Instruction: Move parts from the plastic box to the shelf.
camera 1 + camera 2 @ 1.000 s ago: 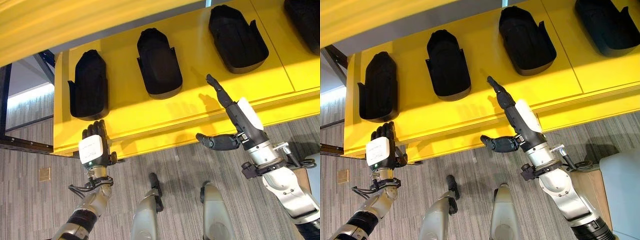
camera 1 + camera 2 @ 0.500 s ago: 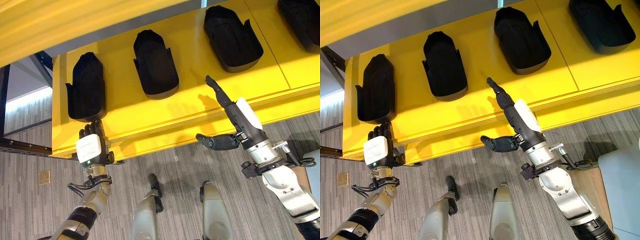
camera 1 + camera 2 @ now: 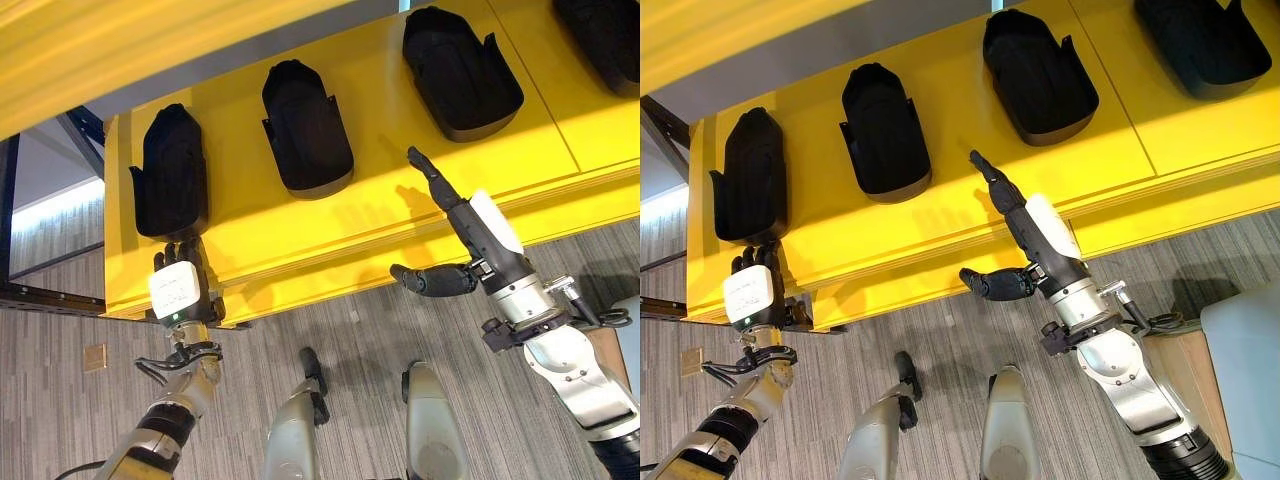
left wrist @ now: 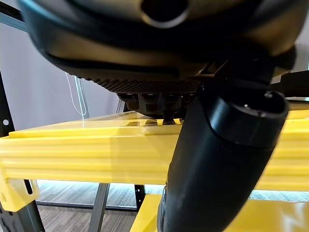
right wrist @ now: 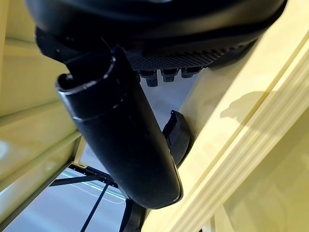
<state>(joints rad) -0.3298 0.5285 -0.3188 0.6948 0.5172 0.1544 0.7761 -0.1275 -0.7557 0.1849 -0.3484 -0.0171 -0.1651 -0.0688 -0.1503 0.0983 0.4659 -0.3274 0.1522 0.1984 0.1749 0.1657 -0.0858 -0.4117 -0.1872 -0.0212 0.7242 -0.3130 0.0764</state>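
Several black moulded parts lie in a row on the yellow shelf (image 3: pixel 380 190): one at the left end (image 3: pixel 170 170), one beside it (image 3: pixel 305 130), a third (image 3: pixel 460 70) further right, and another (image 3: pixel 610 25) at the right edge. My left hand (image 3: pixel 180 290) stands at the shelf's front edge, just below the leftmost part. Its fingers are straight and hold nothing. My right hand (image 3: pixel 480 235) reaches over the front edge with straight fingers, its thumb (image 3: pixel 430 280) out to the side, and is empty. A black part (image 5: pixel 176 135) shows past the right thumb in the right wrist view.
An upper yellow board (image 3: pixel 120 50) overhangs the shelf at the back. A dark metal frame (image 3: pixel 40 290) runs along the shelf's left end above grey carpet (image 3: pixel 60 400). A pale grey box corner (image 3: pixel 1250 340) shows at the lower right.
The whole view has shifted slightly. My left hand has crept a little closer to the shelf edge under the leftmost part. The right hand keeps its pose.
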